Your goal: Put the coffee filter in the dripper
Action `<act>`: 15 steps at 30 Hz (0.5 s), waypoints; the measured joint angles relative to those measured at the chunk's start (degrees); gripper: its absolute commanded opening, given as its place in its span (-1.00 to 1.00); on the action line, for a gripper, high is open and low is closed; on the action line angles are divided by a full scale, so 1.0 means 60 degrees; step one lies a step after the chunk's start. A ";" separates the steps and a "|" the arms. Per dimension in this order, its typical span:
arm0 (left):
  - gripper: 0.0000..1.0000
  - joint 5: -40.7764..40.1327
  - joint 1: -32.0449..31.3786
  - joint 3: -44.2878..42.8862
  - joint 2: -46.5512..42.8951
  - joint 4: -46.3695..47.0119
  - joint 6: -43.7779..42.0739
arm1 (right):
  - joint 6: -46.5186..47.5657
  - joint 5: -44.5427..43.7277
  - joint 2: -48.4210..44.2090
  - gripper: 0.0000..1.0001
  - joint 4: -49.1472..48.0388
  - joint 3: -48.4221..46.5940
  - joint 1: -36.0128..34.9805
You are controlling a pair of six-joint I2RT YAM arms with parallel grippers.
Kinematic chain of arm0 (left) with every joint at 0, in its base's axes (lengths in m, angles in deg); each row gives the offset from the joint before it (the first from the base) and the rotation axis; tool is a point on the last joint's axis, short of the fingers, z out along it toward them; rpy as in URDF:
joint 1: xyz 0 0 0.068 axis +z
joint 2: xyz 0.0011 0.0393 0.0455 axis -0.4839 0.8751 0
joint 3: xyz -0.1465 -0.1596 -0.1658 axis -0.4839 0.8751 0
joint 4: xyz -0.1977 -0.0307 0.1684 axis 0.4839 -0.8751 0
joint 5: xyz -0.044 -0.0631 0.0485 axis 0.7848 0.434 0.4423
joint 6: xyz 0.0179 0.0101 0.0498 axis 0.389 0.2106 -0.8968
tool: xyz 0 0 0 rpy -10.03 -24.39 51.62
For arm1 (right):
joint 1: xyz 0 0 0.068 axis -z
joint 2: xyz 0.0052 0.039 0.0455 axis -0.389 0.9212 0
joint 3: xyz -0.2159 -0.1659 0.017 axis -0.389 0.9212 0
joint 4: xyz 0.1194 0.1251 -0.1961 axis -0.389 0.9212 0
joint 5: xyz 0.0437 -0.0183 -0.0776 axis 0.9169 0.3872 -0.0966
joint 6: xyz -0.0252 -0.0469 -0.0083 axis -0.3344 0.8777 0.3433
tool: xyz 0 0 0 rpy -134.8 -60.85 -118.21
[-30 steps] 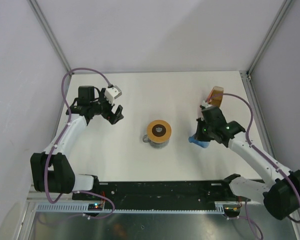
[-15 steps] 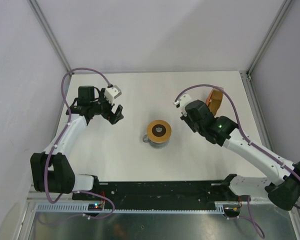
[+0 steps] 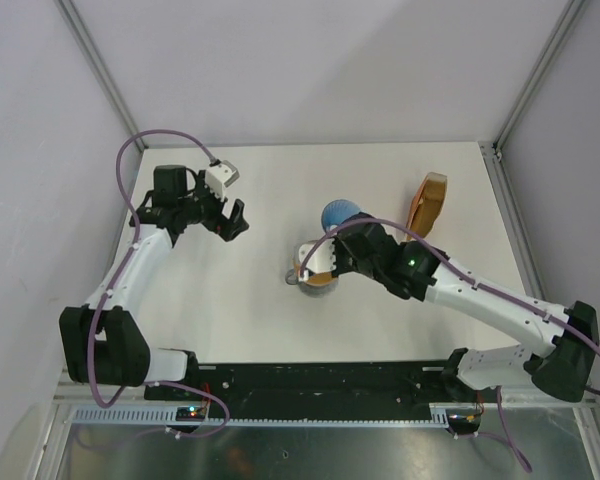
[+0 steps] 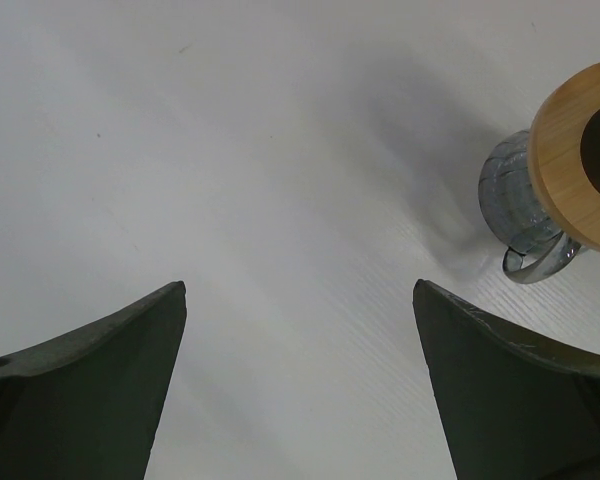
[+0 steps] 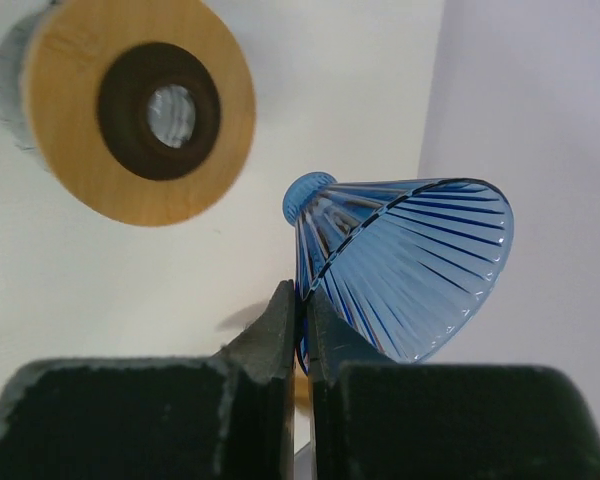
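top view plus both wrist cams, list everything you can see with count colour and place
dripper: one, translucent blue, off the table, just beyond the jug
wooden ring: one, tan with a dark hole, on top of the jug
glass jug: one, clear, middle of the table
stack of filters: one, orange-brown, far right of the table, standing on edge
table: one, white, under everything
left hand: one, black, open and empty, over bare table at the far left
right hand: one, black, shut on the dripper's wall near its rim
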 measured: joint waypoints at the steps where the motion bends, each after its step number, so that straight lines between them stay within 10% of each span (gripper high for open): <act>1: 0.99 0.0011 0.0000 0.0000 0.0018 0.0000 0.0029 | 0.0455 0.0277 0.0098 -1.00 0.0044 -0.0036 -0.0062; 15: 0.99 0.0069 -0.0004 0.0000 0.0288 -0.0007 0.0244 | 0.3016 0.1632 0.0692 -1.00 0.1668 -0.1209 -0.1147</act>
